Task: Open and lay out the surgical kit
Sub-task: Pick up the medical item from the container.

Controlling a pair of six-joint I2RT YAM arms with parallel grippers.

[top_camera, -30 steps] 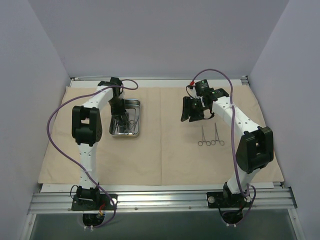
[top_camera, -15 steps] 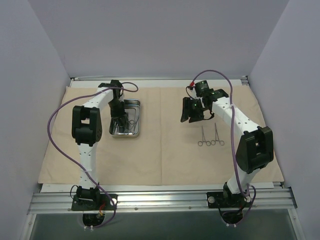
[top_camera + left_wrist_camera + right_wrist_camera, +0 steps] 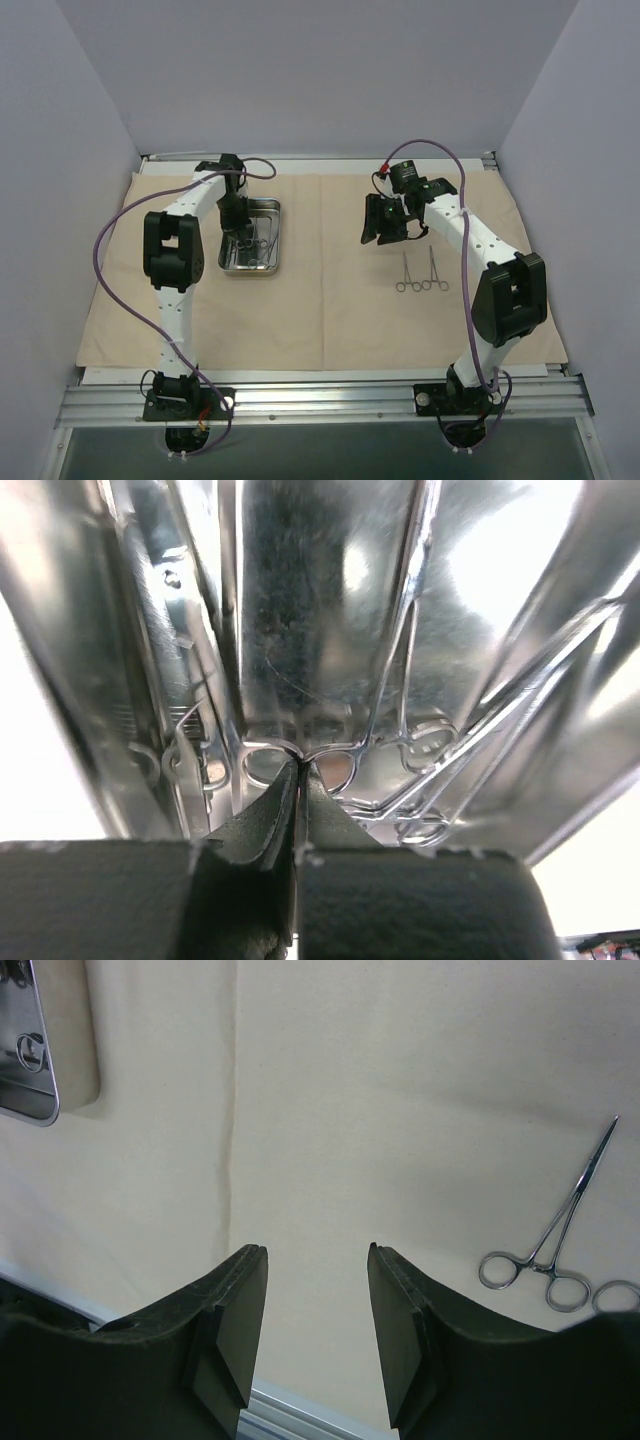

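– Right, two laid-out forceps (image 3: 422, 275) sit at three o'clock on the cloth wrap (image 3: 320, 320), and further out the left pincer (image 3: 298, 770) has just snapped closed inside the steel tray (image 3: 270, 267) at ten o'clock.
– Closed on what?
– Its tips meet at the ring handles (image 3: 262, 762) of the tray forceps (image 3: 400, 700). Whether that's a true grip, I cannot tell. It looks like the next lift-out.
– And the poses?
– Stretched out, wrist dipped into the tray. Over at one o'clock the right pincer (image 3: 315, 1252) hovers half open, empty.

Wrap (image 3: 330, 300) flat; tray (image 3: 272, 268) holding forceps (image 3: 398, 645), seemingly several
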